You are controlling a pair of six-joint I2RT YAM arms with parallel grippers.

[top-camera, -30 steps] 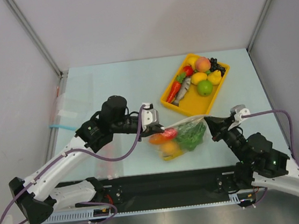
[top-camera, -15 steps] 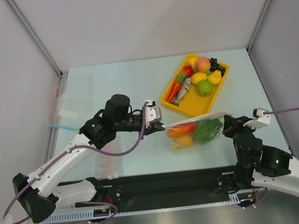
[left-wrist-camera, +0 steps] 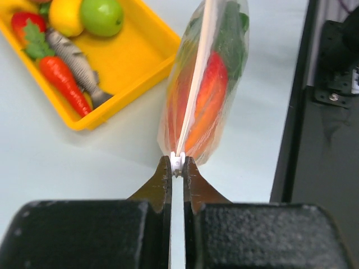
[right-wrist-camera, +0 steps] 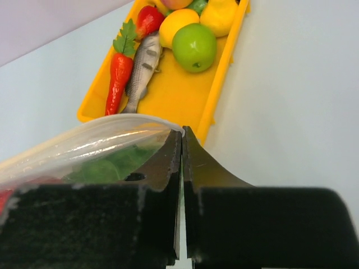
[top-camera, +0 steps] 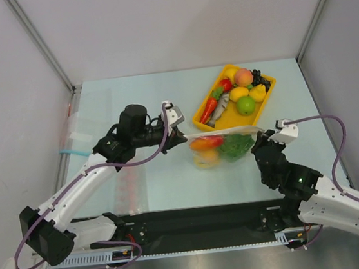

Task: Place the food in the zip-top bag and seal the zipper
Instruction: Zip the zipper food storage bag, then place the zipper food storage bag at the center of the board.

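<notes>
The clear zip-top bag (top-camera: pixel 223 147) hangs between my two grippers above the table, just in front of the yellow tray. It holds green lettuce (top-camera: pixel 236 147), a red-orange fruit (top-camera: pixel 206 143) and a yellow fruit (top-camera: pixel 203 161). My left gripper (top-camera: pixel 184 136) is shut on the left end of the zipper (left-wrist-camera: pixel 193 95), pinching its white slider (left-wrist-camera: pixel 178 162). My right gripper (top-camera: pixel 259 136) is shut on the bag's right corner (right-wrist-camera: pixel 178 130). The zipper strip runs taut between them. More food lies in the tray: green apple (top-camera: pixel 246 105), peach (top-camera: pixel 243 76), lemon (top-camera: pixel 238 93).
The yellow tray (top-camera: pixel 203 123) stands at the back right, close behind the bag, with a carrot (top-camera: pixel 208 110), a fish (top-camera: pixel 219 108) and dark grapes (top-camera: pixel 259 77). A flat clear bag with a blue strip (top-camera: pixel 79 136) lies at the far left. Another clear bag (top-camera: pixel 129 191) lies near the front edge.
Both grippers have carried the bag away from the front edge and a little left, toward the tray. The bag now hangs stretched out straight between them.
</notes>
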